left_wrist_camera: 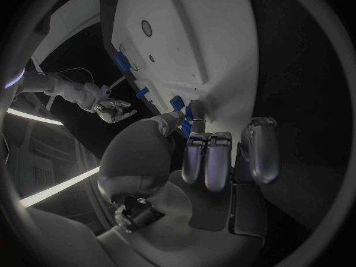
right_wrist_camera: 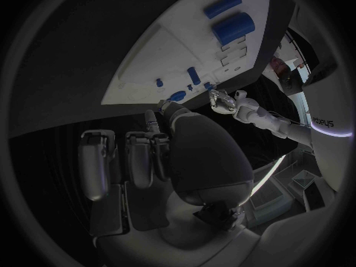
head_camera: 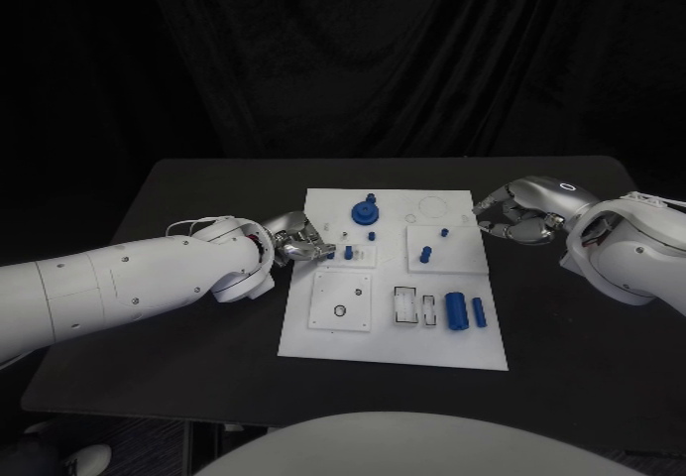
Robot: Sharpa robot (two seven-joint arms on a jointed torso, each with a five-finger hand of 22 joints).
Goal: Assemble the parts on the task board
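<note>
Left hand [head_camera: 301, 244] at task board [head_camera: 329, 337] left edge, fingers curled, grip unclear; right hand [head_camera: 514, 215] beside board's right edge, fingers curled, holding nothing.

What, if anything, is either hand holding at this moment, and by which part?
The right hand holds nothing, beside the task board. The left hand reaches a small blue part at the board's edge; a hold cannot be told.

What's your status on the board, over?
Left hand at the board's left edge, fingers near small blue pegs. Right hand off the right edge, holding nothing. Two blue cylinders lying loose. Nothing blocking.
</note>
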